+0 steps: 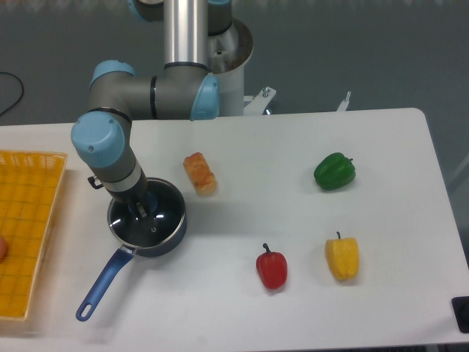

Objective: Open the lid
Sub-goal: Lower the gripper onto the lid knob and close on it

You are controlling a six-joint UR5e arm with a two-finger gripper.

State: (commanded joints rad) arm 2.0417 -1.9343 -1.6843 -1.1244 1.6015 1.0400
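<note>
Nearest the camera, the saucepan [146, 222] sits at the table's [381, 308] seven o'clock, its long handle trailing toward the front edge, which leaves the top free for a vertical approach. The lid [157, 220] lies seated on the pan, rim to rim, so the task is judged not yet done. The gripper [139, 208] is down at the lid's blue centre knob (the only graspable feature); whether its fingers have closed on the knob cannot be told, the wrist hiding them. Behind, the arm folds from its base at twelve o'clock, forearm reaching left, wrist turned downward over the pan.
</note>
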